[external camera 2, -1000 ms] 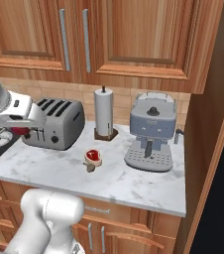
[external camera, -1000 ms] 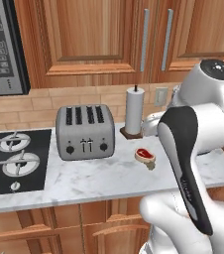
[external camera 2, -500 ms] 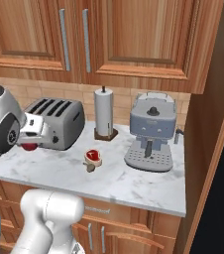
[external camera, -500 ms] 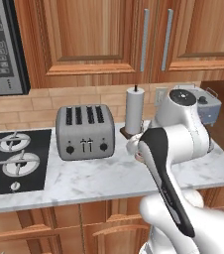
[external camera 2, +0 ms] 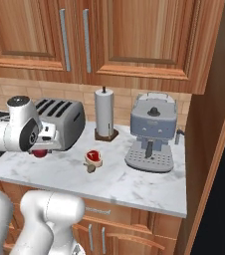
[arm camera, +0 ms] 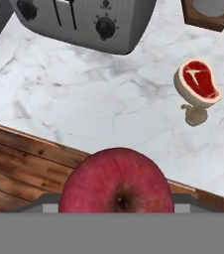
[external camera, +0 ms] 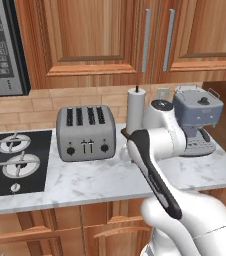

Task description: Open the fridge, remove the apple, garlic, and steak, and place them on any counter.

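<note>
Two fingers [arm camera: 184, 203] are clenched on the apple [arm camera: 116, 181], one seen each side of it at the bottom of the hand view. The fruit is shown glossy red w/ its dimple facing the camera, and it is seen over the front edge of the desk [arm camera: 84, 104], w/ wood cabinet front below it. In the right base view the apple [external camera 2: 39, 153] is held low at the desk's front-left part, just in front of the toaster [external camera 2: 59, 124]; whether it is touching the marble cannot be told.

Further out, the steak [arm camera: 199, 82] is laid on the desk approx. mid-way between toaster and coffee machine [external camera 2: 152, 132], red face w/ pale rim turned up. The garlic [arm camera: 196, 115] is set right against it, on the side nearer the desk's front edge. Both are well apart from the apple.

Behind them, at the back wall, a paper towel holder [external camera 2: 104, 112] is stood upright on a wood base, between toaster and coffee machine. In the left base view a black hob [external camera: 15, 160] is seen left of the toaster, w/ a microwave [external camera: 0, 45] above it. Wood wall cabinets [external camera: 100, 40] w/ grey bar handles are hung over the desk.
</note>
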You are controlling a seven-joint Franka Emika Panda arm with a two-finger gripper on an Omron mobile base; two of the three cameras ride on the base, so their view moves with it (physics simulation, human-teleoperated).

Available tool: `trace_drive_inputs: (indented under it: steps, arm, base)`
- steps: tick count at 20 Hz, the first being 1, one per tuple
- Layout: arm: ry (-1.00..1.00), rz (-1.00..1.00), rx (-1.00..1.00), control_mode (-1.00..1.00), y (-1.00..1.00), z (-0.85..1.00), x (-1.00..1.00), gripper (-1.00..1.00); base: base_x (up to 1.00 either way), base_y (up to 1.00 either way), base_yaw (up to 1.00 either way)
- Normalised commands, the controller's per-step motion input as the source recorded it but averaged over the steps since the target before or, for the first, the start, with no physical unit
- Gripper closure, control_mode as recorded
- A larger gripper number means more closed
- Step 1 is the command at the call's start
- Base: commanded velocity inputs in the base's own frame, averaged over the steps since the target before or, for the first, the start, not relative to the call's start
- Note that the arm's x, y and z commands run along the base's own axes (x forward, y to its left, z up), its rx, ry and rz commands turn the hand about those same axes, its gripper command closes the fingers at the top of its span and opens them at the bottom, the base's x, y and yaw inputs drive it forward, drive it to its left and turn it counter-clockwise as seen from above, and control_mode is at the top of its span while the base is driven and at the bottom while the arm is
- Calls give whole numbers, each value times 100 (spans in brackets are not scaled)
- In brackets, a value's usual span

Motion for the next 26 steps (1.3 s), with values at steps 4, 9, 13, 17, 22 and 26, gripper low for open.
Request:
trace_drive_inputs:
  steps: [4, 9, 13, 17, 22, 26]
  arm:
    - [5, 2, -6, -100, 14, -67, 44, 100]
    - [5, 0, -4, -100, 8, -57, 42, 100]
    - [10, 0, 0, -100, 0, -37, 43, 100]
    - [11, 0, 0, -100, 0, -33, 37, 100]
    - [8, 0, 0, -100, 0, -33, 33, 100]
    - [6, 0, 0, -100, 0, -30, 40, 100]
  base:
    - [0, 0, 0]
    - [0, 0, 0]
    - [0, 0, 0]
    - [0, 0, 0]
    - [0, 0, 0]
    - [0, 0, 0]
